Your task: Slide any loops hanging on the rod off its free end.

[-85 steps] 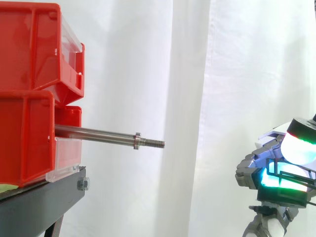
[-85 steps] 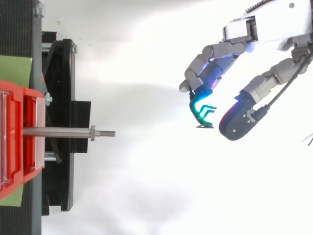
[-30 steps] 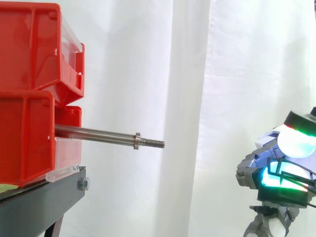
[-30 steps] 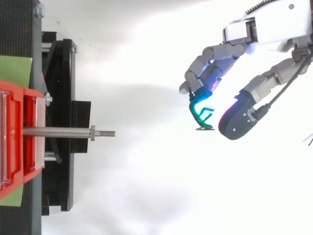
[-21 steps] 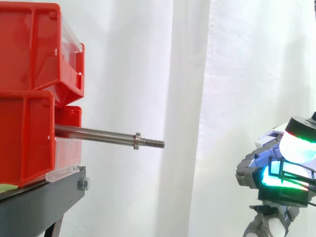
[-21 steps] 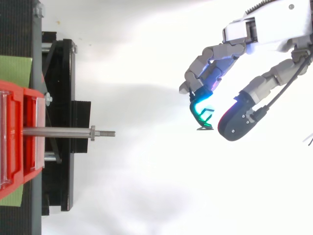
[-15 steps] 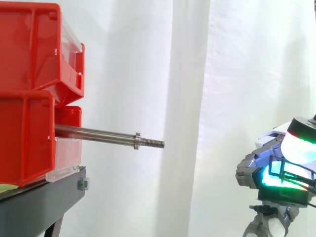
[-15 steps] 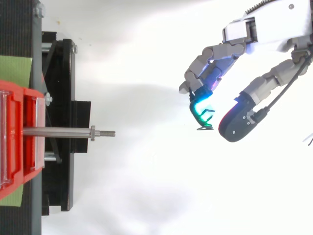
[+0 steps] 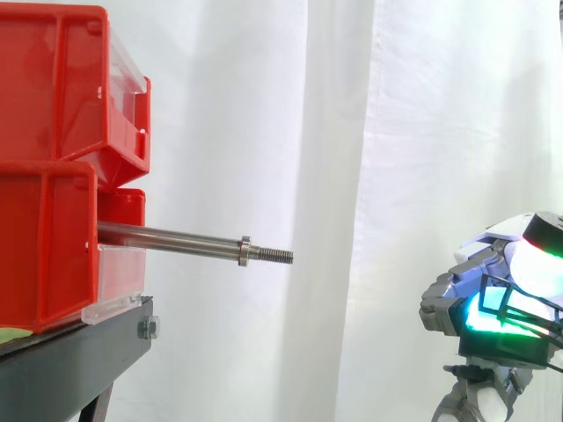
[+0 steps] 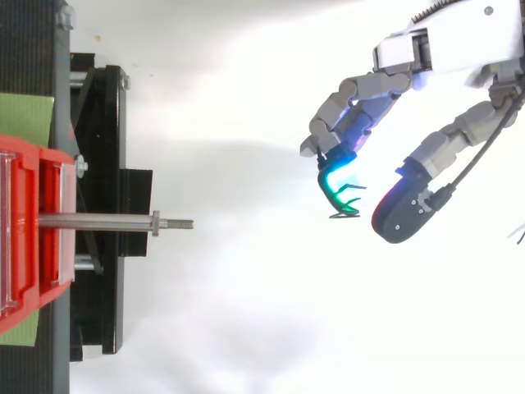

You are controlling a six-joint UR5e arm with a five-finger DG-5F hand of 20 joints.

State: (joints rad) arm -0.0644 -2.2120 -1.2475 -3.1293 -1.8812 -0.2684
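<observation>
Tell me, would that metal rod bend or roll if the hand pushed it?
The rod looks like solid metal, so probably stiff. One end runs into the red bins, so it likely won't roll. Its smooth shaft seems slippery.

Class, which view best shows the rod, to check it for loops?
Side view: the rod stands out against the white curtain, with no loop along its length. The top view shows it over the black stand.
</observation>
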